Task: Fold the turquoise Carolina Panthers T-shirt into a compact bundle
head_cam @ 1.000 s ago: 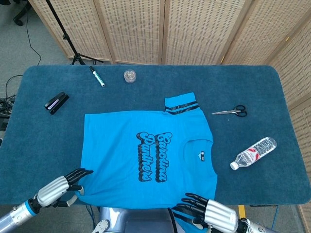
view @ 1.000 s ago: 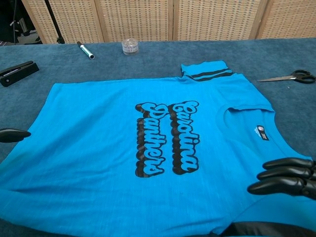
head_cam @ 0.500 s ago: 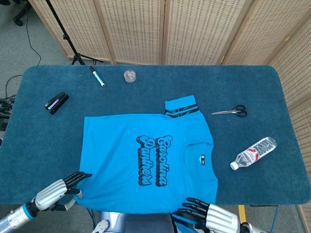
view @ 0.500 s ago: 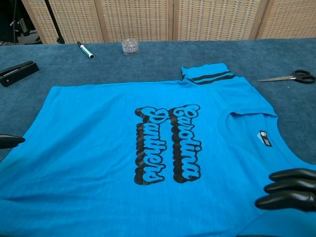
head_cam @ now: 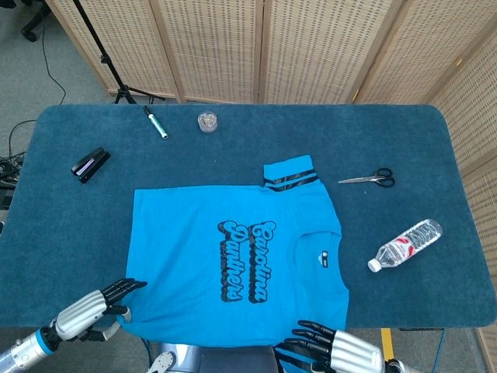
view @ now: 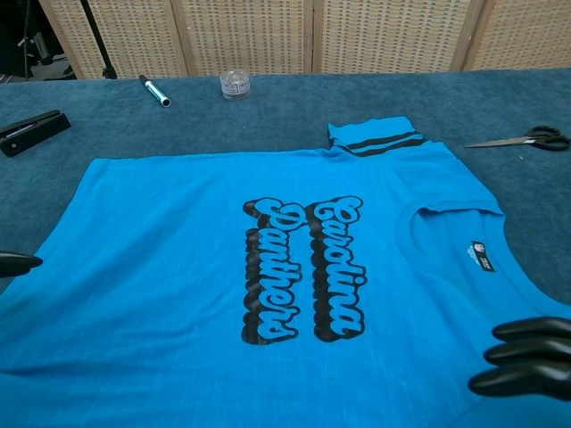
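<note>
A: Surface + room?
B: Dark blue carpeted table [head_cam: 62, 233], rounded corners. Behind it, woven wicker screen panels [head_cam: 311, 47], a black stand leg [head_cam: 101, 54] at back left, grey floor w/ cables at far left.

A: Counts?
B: One T-shirt [head_cam: 194, 256]. One stapler [head_cam: 91, 164], black, back left. One marker [head_cam: 154, 123], green-capped. One small clear jar [head_cam: 206, 122] just right of marker. One pair of scissors [head_cam: 368, 179], right of the sleeve. One plastic water bottle [head_cam: 404, 245], lying on its side, well right of the shirt. Two hands.

A: Shirt's look + spot?
B: Turquoise, spread flat, unfolded, front-centre of table, near edge hanging over the table's front. Collar toward the right, hem toward the left. Black-shadowed "Carolina Panthers" script [view: 299, 267] mid-chest. Far sleeve [head_cam: 290, 176] w/ two dark stripes sticking out toward the back. Small label inside the neck.

A: Hands?
B: Left hand [head_cam: 92, 311] at shirt's near-left corner, dark fingertips at the hem; gripping or not, can't tell. Right hand [head_cam: 334, 353] at near-right edge, fingers extended over the fabric by the shoulder; hold not visible, can't tell either.
</note>
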You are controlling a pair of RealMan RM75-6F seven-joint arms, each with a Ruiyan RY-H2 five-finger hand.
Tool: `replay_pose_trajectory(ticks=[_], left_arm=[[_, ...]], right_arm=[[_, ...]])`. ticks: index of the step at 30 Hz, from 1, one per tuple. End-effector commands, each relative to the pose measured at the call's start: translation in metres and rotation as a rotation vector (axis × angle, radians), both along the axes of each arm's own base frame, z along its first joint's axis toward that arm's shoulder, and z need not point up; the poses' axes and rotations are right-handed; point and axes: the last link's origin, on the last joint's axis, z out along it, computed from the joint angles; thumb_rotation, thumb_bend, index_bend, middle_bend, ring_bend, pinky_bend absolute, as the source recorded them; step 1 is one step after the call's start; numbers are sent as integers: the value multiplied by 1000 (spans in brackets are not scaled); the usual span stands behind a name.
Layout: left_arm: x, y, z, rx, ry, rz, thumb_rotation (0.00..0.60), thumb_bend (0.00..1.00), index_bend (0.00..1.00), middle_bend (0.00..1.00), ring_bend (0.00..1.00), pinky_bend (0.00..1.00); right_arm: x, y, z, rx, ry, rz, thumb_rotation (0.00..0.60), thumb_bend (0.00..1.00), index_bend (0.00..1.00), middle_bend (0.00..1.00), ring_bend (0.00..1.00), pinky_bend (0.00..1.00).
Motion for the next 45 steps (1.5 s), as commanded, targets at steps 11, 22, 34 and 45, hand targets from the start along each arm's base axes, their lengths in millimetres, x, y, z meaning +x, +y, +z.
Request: replay_pose_trajectory(ticks=[11, 22, 34, 45], left_arm=[[6, 16, -4, 21, -26, 51, 600, 636, 774, 0, 0, 0], [23, 46, 0, 75, -49, 74, 600, 636, 779, 0, 0, 0], [52, 93, 11, 300, 14, 178, 600, 636, 781, 0, 0, 0], [70, 126, 13, 389, 64, 276, 600, 636, 786, 0, 0, 0]], right_arm=[[8, -20, 7, -30, -36, -45, 600, 485, 680, 75, 0, 0], [20, -58, 22, -107, -64, -154, 600, 488, 680, 75, 0, 0], [38, -112, 41, -203, -64, -248, 600, 488, 680, 75, 0, 0], [64, -160, 47, -234, -78, -332, 600, 489, 680, 75, 0, 0]])
